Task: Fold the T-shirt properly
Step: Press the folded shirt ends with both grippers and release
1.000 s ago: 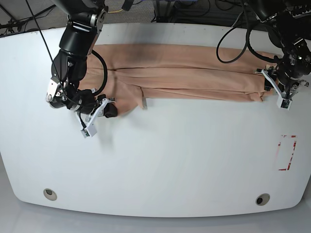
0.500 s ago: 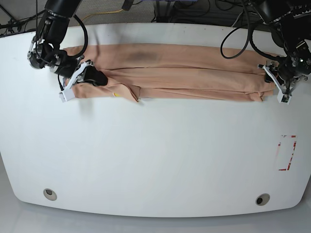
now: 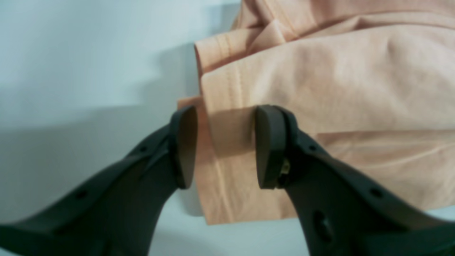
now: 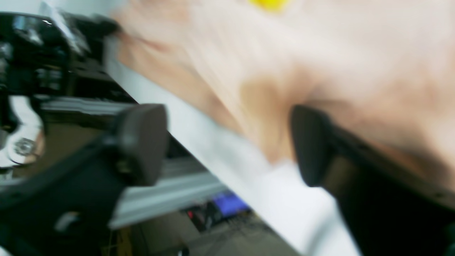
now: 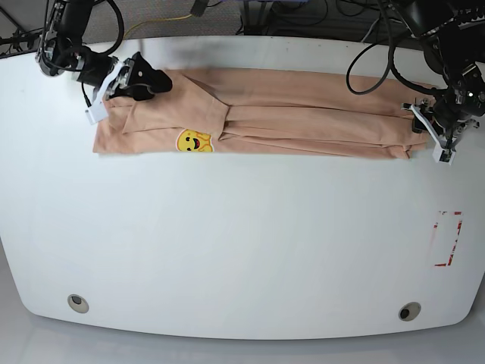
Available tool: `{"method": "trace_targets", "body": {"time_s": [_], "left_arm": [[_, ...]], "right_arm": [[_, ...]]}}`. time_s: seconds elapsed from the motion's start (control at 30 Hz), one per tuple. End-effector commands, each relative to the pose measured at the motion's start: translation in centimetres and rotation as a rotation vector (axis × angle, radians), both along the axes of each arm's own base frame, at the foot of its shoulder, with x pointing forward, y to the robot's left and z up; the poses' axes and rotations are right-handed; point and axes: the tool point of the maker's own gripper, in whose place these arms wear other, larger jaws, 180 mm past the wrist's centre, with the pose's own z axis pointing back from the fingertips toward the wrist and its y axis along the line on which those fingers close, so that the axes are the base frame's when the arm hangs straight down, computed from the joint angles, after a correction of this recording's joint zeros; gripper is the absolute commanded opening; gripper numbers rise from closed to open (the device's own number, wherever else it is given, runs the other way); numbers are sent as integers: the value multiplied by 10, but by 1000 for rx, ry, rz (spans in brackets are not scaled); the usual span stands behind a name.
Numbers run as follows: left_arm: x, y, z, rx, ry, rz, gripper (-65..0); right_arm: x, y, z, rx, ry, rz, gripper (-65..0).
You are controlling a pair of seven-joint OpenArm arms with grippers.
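Lying folded lengthwise along the table's far edge, the T-shirt could slide askew if your empty, wide-open right gripper snags it while the half-open left gripper merely straddles its corner.

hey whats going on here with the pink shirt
A two-armed robot is folding a peach T-shirt on a white table. The shirt lies in a long narrow band across the far side, its yellow smiley emblem facing up. The right gripper is at one end with its jaws spread wide and nothing clamped between them. The left gripper sits at the other end, jaws apart, straddling the hemmed edge without pinching it.
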Motion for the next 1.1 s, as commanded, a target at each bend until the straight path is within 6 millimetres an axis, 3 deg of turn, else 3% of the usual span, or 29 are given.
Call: {"method": "trace_targets", "body": {"time_s": [0.0,0.13,0.27,0.4,0.5,0.67,0.8,1.07], "left_arm": [[12,4,16,10,-62,-5,-408],[20,-3,22,-51,-89,-3,-407],[11,7,26,-145,-93,69,-401],[19,1,16,-263,-73,94,-278],[10,15,7,-280,-43,142,-201],[3,19,-7,-324,-15,180,-199],[2,38,-1,-293,-21,192,-200],[1,20,-27,-351,38,161,-203]], "right_arm": [[12,-13,14,-18,-62,-25,-51],[16,-16,14,-25,-66,-38,-94],[28,-9,11,-44,-81,-42,-147],[40,0,1,-89,-80,-45,-200],[41,4,-11,-140,-48,-41,-222],[43,-6,-24,-250,-13,-29,-220],[39,-2,-33,-270,15,-27,-225],[38,-3,-35,-284,23,-25,-225]]}}
